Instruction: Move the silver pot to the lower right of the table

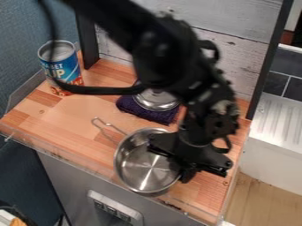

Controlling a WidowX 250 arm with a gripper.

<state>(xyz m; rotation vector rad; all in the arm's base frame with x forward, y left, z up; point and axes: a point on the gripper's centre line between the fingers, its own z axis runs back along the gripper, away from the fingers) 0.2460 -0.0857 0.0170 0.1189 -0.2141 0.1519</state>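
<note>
The silver pot (137, 164) stands near the front edge of the wooden table (70, 115), its open top facing up. Its wire handle points to the upper left. My black gripper (185, 173) is at the right side of the pot, overlapping the right rim and covering part of it. Whether it touches the rim or holds it cannot be made out.
Farther back, a silver lid (157, 100) lies on a dark purple cloth (143, 113), partly behind the arm. A blue and red can (61, 69) stands at the back left. A low clear guard (84, 161) runs along the front edge.
</note>
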